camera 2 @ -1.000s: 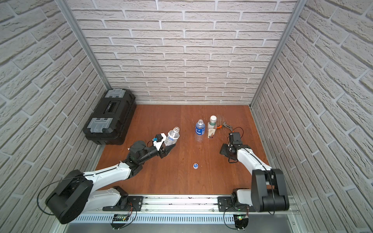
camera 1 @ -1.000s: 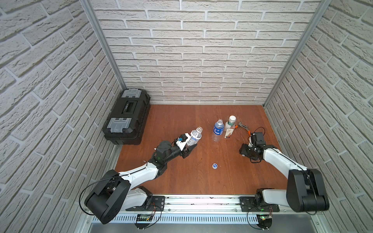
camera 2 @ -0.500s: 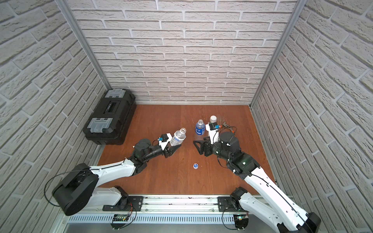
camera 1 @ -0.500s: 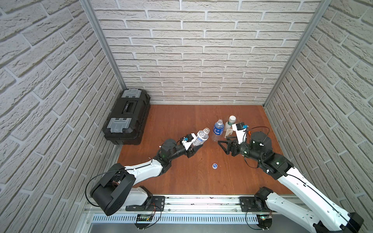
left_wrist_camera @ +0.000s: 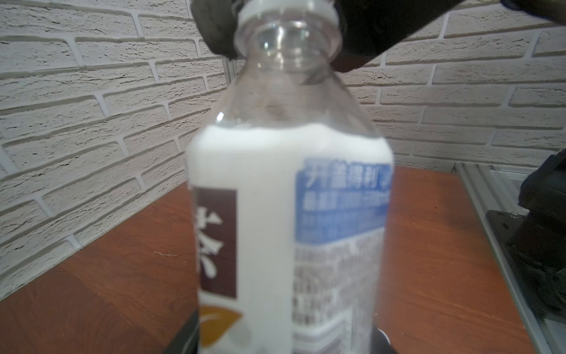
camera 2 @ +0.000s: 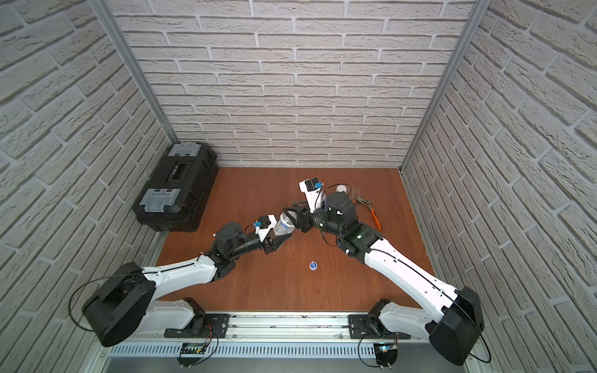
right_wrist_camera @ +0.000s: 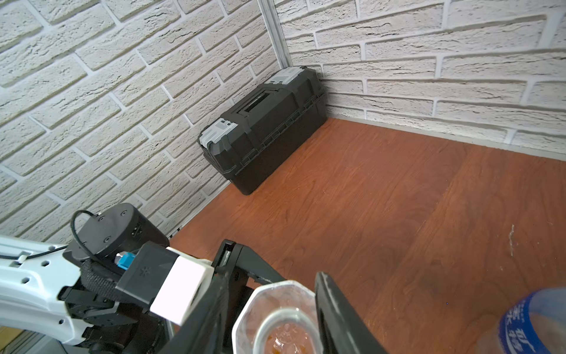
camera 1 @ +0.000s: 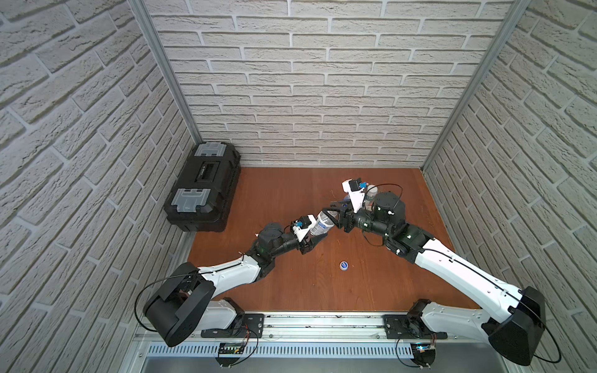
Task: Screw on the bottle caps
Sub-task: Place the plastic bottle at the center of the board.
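The right gripper [camera 1: 333, 214] has swung in from the right to the top of the clear, white-labelled plastic bottle [camera 1: 319, 226] clamped in the left gripper [camera 1: 316, 235], ready to twist, though I cannot tell if it pinches yet.

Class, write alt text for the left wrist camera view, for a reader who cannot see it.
A clear white-labelled bottle fills the frame, blurred and close. Dark fingers of the right gripper sit either side of its white-banded top. Behind are a brown wooden table and a white brick wall.
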